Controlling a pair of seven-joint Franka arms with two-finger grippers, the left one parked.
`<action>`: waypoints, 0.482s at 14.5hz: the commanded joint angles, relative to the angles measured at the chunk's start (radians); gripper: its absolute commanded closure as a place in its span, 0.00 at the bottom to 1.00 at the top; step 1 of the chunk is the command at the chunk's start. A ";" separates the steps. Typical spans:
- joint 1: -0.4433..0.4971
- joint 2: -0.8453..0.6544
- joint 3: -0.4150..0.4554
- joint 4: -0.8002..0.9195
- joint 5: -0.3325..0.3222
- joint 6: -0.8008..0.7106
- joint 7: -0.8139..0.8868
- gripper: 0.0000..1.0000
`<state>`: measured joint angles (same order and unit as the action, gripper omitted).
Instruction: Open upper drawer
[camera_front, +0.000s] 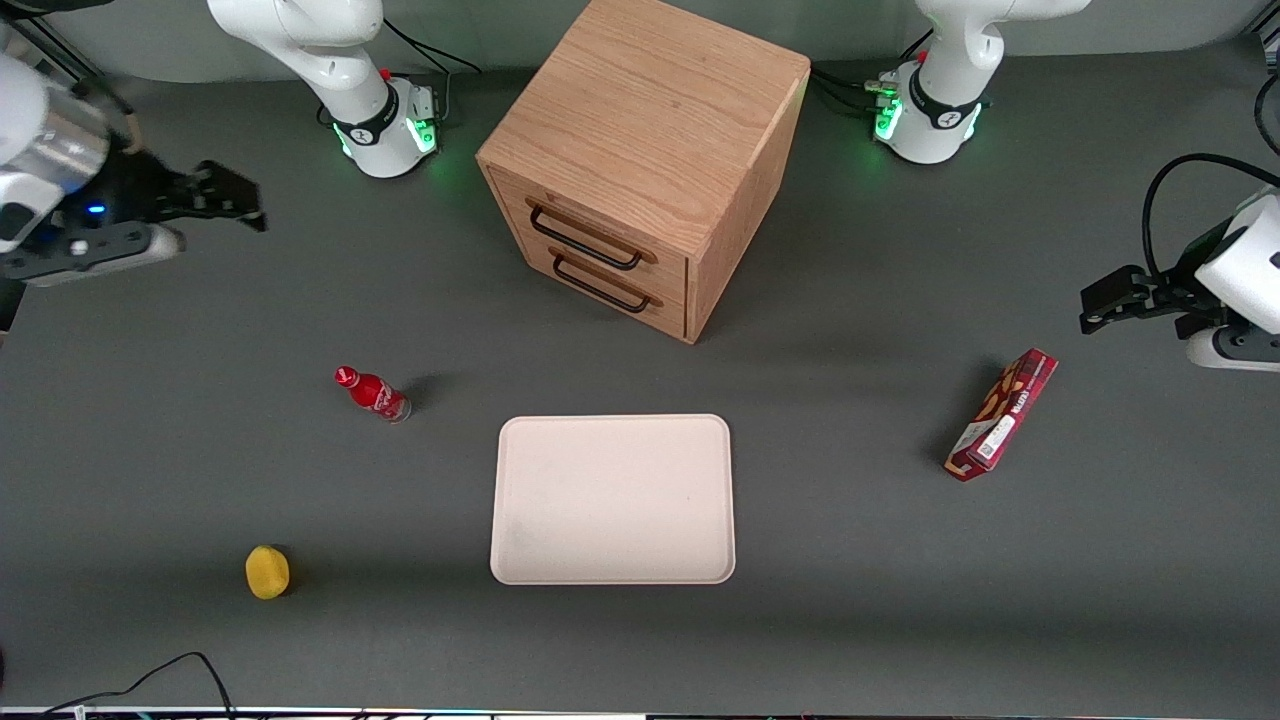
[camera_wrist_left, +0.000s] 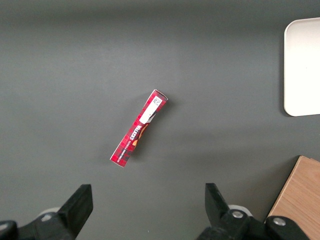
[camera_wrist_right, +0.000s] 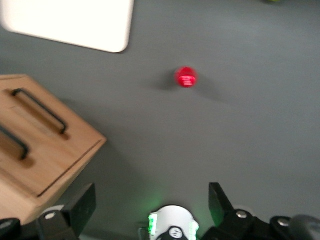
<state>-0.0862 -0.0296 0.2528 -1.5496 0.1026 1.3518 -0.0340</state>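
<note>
Step in hand: approach, not yet begun in earnest. The gripper (camera_front: 235, 200) hangs above the desk (camera_front: 850, 620) toward the working arm's end, well apart from the cabinet (camera_front: 650, 150), fingers (camera_wrist_right: 80, 207) spread and holding nothing. The upper drawer (camera_front: 590, 235) sits shut near the desk's edge farthest from the front camera. Next move calls for travel to its black bar handle (camera_front: 585, 240), fingers straddling the bar.

Wood, plastic and matt grey
Grained light-oak upper drawer (camera_front: 590, 222), black gripper (camera_front: 225, 195) well apart above the matt surface (camera_front: 850, 560), smooth cream tray (camera_front: 612, 575)
</note>
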 joint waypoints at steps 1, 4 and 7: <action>0.037 0.034 0.013 0.034 0.069 -0.003 0.003 0.00; 0.092 0.062 0.025 0.036 0.080 0.033 0.005 0.00; 0.103 0.109 0.036 0.040 0.106 0.052 -0.003 0.00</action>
<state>0.0111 0.0277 0.2872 -1.5445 0.1673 1.3995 -0.0341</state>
